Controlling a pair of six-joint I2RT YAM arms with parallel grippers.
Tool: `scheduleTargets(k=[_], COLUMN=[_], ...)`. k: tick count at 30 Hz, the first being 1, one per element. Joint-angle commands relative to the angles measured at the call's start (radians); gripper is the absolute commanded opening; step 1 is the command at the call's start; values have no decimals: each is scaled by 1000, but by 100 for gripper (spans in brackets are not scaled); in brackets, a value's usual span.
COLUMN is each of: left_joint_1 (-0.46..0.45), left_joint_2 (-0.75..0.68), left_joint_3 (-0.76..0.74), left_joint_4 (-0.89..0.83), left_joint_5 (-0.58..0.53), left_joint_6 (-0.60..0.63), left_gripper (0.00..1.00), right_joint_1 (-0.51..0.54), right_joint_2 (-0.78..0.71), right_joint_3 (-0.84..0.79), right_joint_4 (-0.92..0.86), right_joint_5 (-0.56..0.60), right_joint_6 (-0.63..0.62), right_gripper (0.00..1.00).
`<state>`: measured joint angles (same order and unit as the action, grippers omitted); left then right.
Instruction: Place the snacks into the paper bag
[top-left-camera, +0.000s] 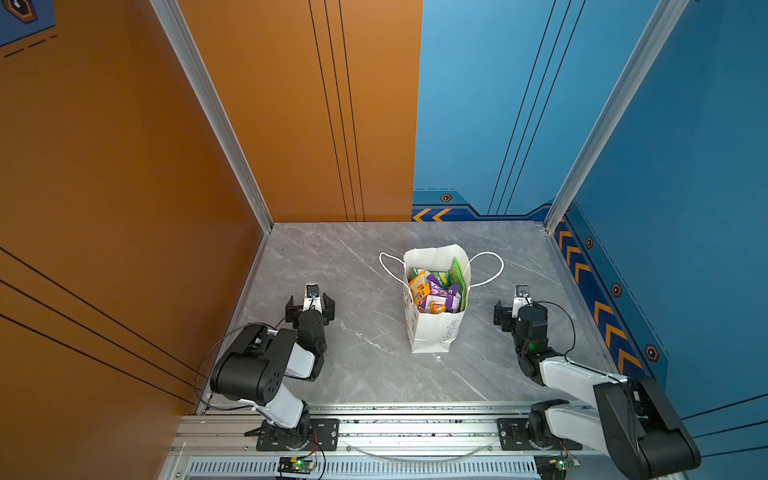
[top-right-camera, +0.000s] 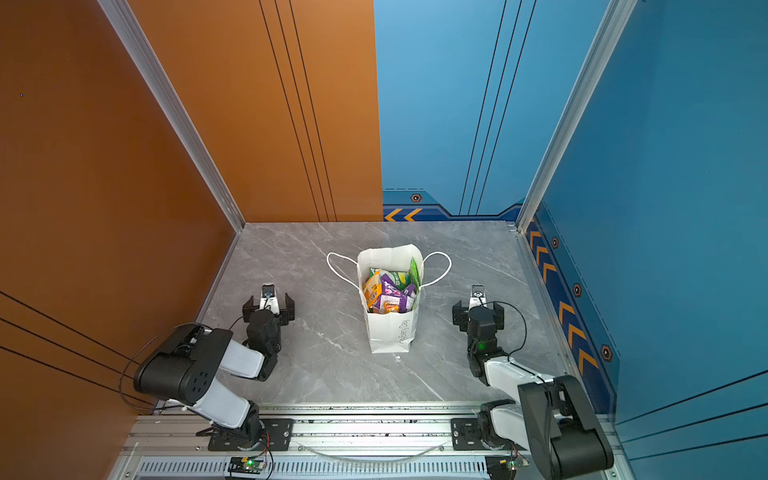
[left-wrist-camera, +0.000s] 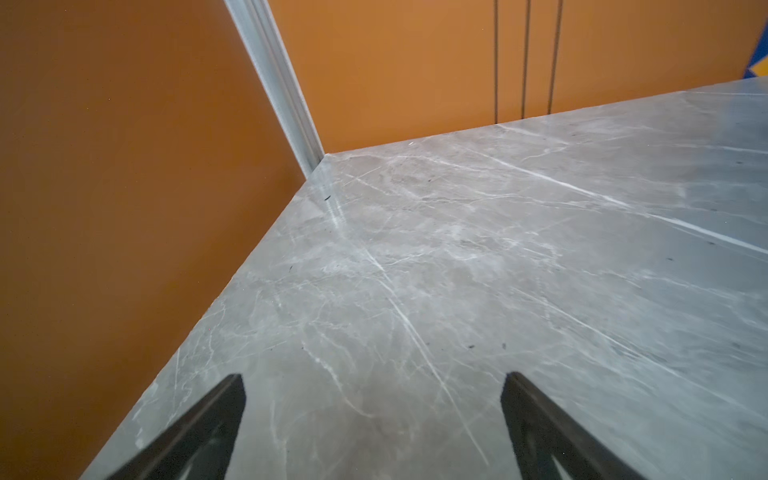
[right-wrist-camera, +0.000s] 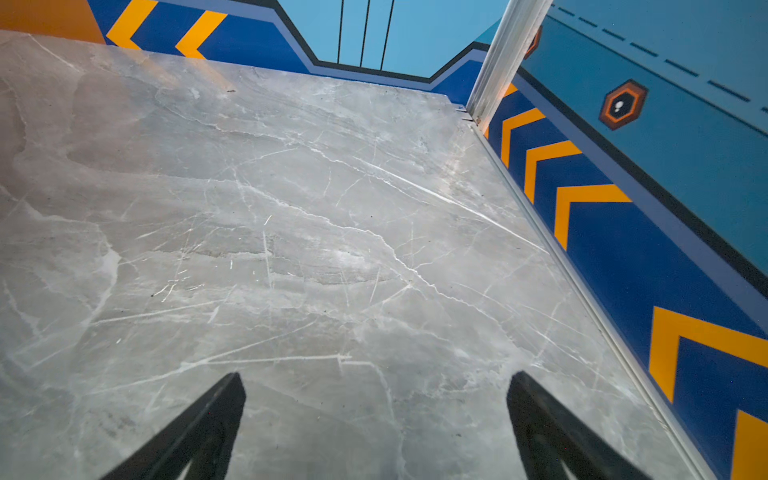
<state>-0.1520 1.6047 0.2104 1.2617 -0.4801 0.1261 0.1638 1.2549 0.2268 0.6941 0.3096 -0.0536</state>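
Both top views show the snacks (top-right-camera: 388, 293) packed inside the upright paper bag (top-right-camera: 392, 328). The left claw (top-right-camera: 269, 305) and right claw (top-right-camera: 478, 312) sit released and empty on either side, the job apparently done.

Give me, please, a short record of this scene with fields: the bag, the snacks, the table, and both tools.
paper bag: white, upright, mouth open, standing mid-table between the two arms
snacks: colourful packets inside the bag; none visible outside it
table: grey marble surface
left tool: open, holds nothing, left of the bag, apart from it
right tool: open, holds nothing, right of the bag, apart from it
task state: appears finished
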Motion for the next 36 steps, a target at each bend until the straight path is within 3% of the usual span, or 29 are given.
scheduleTargets(k=[1, 4, 8, 10, 12, 36], left_joint_1=[21, 60, 68, 68, 68, 69], left_joint_2=[-38, -33, -37, -38, -37, -37], left_joint_3=[93, 142, 147, 147, 148, 148], left_joint_4=[-173, -268, -287, -288, -287, -288], left_joint_5=[98, 110, 114, 114, 116, 116], left_joint_6=[-76, -120, -129, -129, -129, -129], left_gripper=[98, 98, 98, 98, 98, 98], right_joint_1=[-24, -76, -113, -118, -133, -118], right_joint_2=[62, 167, 294, 270, 283, 276], right_joint_3=[61, 70, 85, 164, 132, 146], right_joint_4=[143, 228, 330, 143, 224, 186], right_joint_5=[-102, -242, -204, -115, -119, -84], right_joint_6=[-21, 10, 73, 113, 127, 121], right_gripper=[100, 100, 100, 100, 100, 100])
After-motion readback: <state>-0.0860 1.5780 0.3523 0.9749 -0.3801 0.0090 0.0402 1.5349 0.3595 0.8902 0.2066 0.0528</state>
